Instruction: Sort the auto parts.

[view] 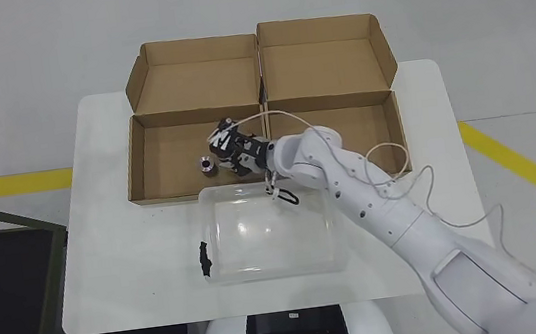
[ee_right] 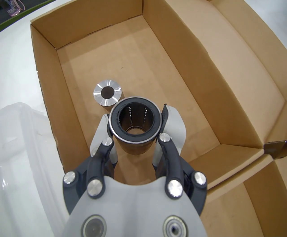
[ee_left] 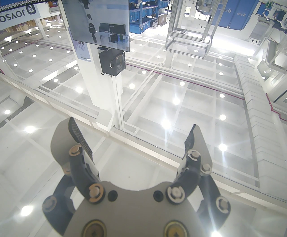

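Sorting partway: one part boxed, one gripped.
Top view: the right gripper (view: 230,149) hung over the left box (view: 160,152), a silver bushing (view: 206,163) inside; a black strip (view: 203,259) lay on the rim of the clear bin (view: 277,236) on the desk (view: 105,237). Left wrist view: the left gripper (ee_left: 134,137) gaped empty (facing the ceiling). Right wrist view: the right gripper clamped the bearing (ee_right: 135,122), its long axis seemingly upright, bore toward the camera.

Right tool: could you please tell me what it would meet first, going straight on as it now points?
Probably the cardboard box floor, beside the silver ring; the black cylinder it holds would touch first. Depth is unclear.
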`<control>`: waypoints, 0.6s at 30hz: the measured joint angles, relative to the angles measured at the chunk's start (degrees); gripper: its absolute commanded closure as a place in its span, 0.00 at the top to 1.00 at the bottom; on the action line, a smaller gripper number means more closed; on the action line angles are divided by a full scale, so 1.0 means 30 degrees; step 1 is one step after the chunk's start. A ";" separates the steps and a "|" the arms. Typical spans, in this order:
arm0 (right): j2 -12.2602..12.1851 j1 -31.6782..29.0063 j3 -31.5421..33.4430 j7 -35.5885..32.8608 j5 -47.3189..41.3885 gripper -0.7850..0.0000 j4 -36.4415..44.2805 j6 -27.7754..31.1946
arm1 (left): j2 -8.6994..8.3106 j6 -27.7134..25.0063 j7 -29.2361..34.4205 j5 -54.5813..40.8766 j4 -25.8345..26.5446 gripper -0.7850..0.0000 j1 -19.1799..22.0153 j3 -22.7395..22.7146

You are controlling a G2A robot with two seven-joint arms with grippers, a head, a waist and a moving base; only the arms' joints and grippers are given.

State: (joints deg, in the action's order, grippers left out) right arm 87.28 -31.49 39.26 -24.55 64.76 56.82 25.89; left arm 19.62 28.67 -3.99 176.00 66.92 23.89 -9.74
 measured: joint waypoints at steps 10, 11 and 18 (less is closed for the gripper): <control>0.0187 0.0023 0.0183 -0.0308 -0.0084 0.49 -0.0310 0.0104 | 0.0000 0.0000 0.0000 0.0000 0.0000 1.00 0.0000 0.0000; 0.0180 -0.0004 0.0231 -0.0348 -0.0074 0.50 -0.0258 0.0125 | 0.0000 0.0000 0.0000 0.0000 0.0000 1.00 0.0000 0.0000; 0.0009 -0.0369 0.0806 -0.0193 0.0185 0.72 0.0496 0.0289 | 0.0000 0.0000 0.0000 0.0000 0.0000 1.00 0.0000 0.0000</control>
State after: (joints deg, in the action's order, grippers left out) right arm 87.31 -32.60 41.68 -25.13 65.31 58.30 26.75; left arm 19.62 28.67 -3.99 176.00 66.92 23.89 -9.74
